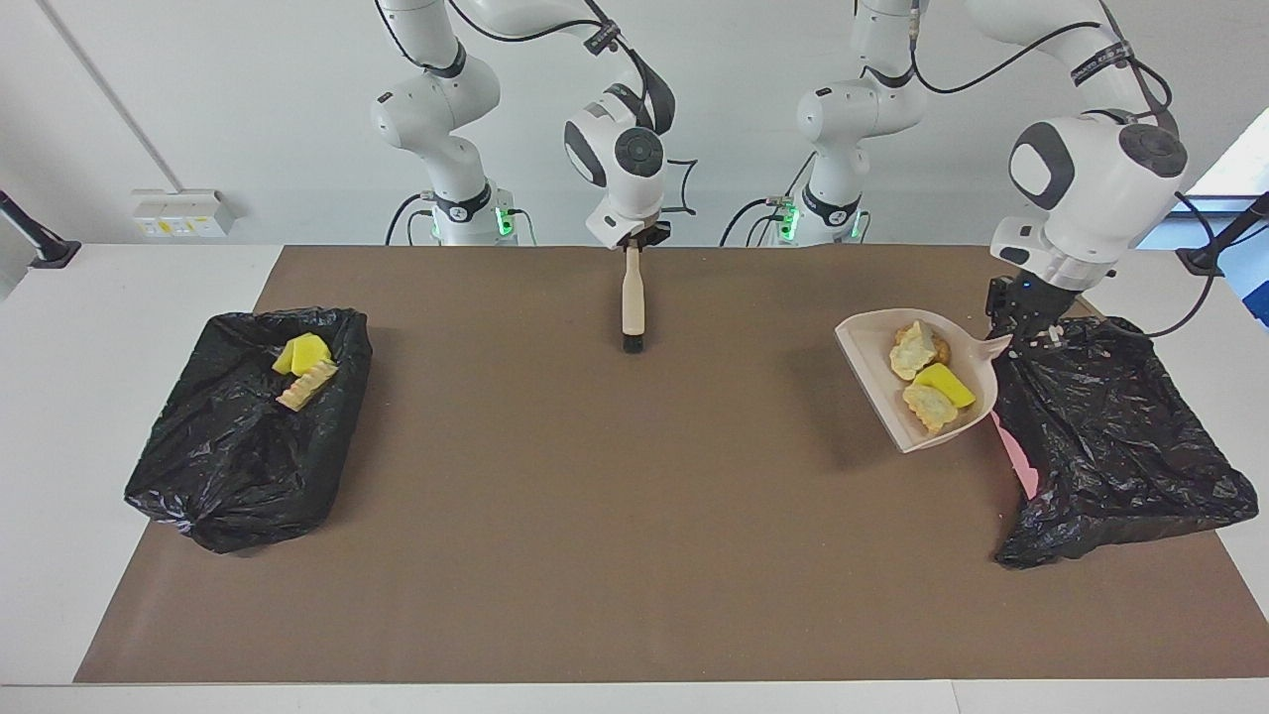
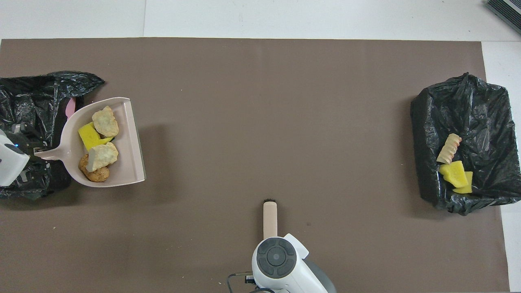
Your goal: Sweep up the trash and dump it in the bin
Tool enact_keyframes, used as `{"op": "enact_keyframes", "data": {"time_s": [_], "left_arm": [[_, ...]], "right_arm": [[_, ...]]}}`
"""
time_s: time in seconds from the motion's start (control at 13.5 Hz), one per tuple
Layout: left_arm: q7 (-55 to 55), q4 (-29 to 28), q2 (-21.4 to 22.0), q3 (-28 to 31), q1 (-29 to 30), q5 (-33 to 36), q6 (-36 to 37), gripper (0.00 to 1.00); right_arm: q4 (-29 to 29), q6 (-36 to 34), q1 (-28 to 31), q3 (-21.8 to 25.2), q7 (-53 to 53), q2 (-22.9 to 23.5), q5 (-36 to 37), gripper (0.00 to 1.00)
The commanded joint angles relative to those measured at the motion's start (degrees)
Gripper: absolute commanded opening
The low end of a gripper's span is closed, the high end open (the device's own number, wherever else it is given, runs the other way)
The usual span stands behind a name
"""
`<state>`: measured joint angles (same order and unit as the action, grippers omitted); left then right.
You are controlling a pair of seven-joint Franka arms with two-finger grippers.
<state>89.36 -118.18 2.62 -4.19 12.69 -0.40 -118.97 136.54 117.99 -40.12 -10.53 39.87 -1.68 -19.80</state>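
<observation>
A: What is there besides the job itself?

B: A white table [image 1: 99,397], with a brown mat [image 1: 595,555] over most of its top. A few pale crumbs dot the mat.

A: And round the edges?

B: A white socket box [image 1: 178,212] sits on the wall toward the right arm's end. A black bracket [image 1: 40,246] stands at that end of the table, and a second black bracket [image 1: 1217,250] at the left arm's end.
</observation>
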Motion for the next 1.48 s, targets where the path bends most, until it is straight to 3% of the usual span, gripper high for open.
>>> {"op": "enact_keyframes", "data": {"time_s": [0.0,0.07,0.45,0.74,1.04,1.26,1.41], "left_arm": [[5.6,9.2,-5.0,-0.7,6.6,-3.0,3.9,0.00],[7.4,12.3,-6.6,-0.7,8.1,-3.0,5.2,0.00],[8.5,21.9,-11.3,-0.6,16.1,-3.7,7.4,0.00],[8.6,28.3,-14.9,2.0,17.9,0.0,6.6,0.00],[11.4,29.2,-15.3,2.3,18.7,6.5,5.5,0.00],[12.1,29.1,-15.7,2.7,18.5,15.7,0.6,0.00],[14.1,29.1,-16.8,2.7,18.5,19.7,-0.4,0.00]], "right_arm": [[-0.1,1.5,0.5,-0.2,0.3,1.1,-0.8,0.63],[-1.3,1.7,0.6,-0.1,0.0,1.8,0.0,1.00],[-8.6,1.4,8.0,0.3,-4.0,1.6,0.8,1.00],[-14.9,0.4,16.9,0.4,-4.2,1.1,12.8,1.00],[-20.9,-2.2,23.4,0.9,-5.0,0.5,23.7,1.00],[-27.0,-6.0,23.8,9.2,-10.5,0.4,23.8,1.00],[-31.0,-10.1,27.6,11.1,-15.5,-0.1,23.8,1.00]]}}
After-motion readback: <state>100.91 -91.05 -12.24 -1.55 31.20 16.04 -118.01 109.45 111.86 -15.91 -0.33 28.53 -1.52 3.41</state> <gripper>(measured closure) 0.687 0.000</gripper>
